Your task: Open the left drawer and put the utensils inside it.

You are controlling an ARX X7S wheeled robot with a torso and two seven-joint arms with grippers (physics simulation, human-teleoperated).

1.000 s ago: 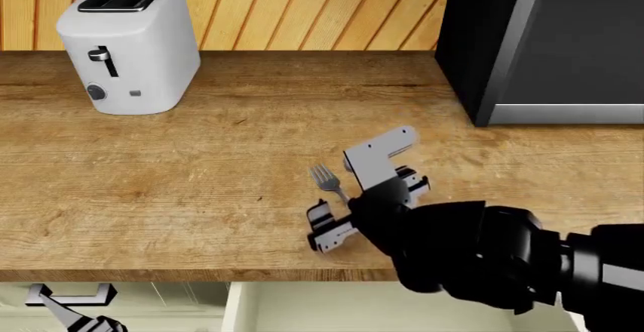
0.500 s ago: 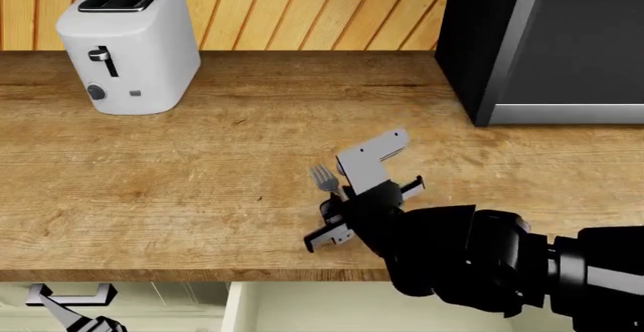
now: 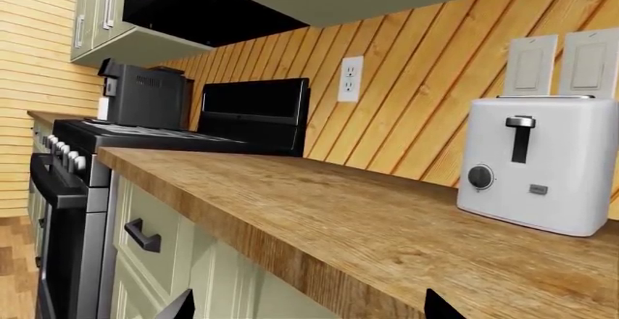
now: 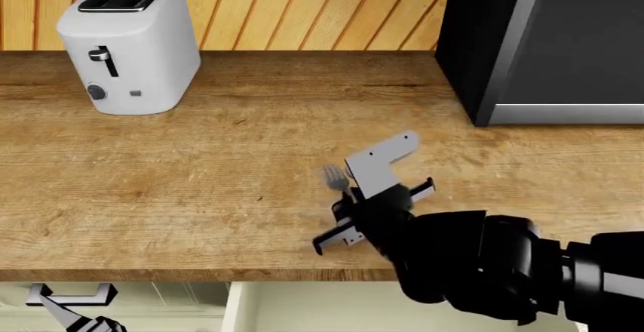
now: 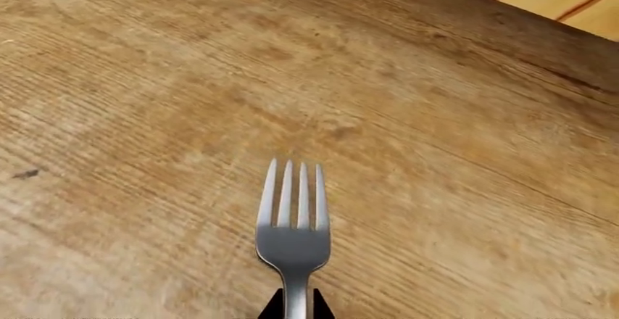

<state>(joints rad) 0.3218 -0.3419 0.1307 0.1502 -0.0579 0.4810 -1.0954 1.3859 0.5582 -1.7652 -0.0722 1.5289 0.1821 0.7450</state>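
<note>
Pinching the small silver four-tined fork (image 5: 293, 243) by its neck, my right claw (image 4: 375, 205) has the tines jutting straight ahead of its fingertips over the wooden countertop (image 4: 201, 166), a grip suited to carrying. My left claw (image 4: 75, 318) sits low by the cream drawer; its spread I cannot tell.

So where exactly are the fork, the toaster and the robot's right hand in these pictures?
fork (image 5: 293, 233): right wrist view, on the base of the tines.
toaster (image 4: 136, 53): head view, on its white front face.
right hand (image 4: 375, 207): head view, midway between its fingertips, over the fork's handle.
</note>
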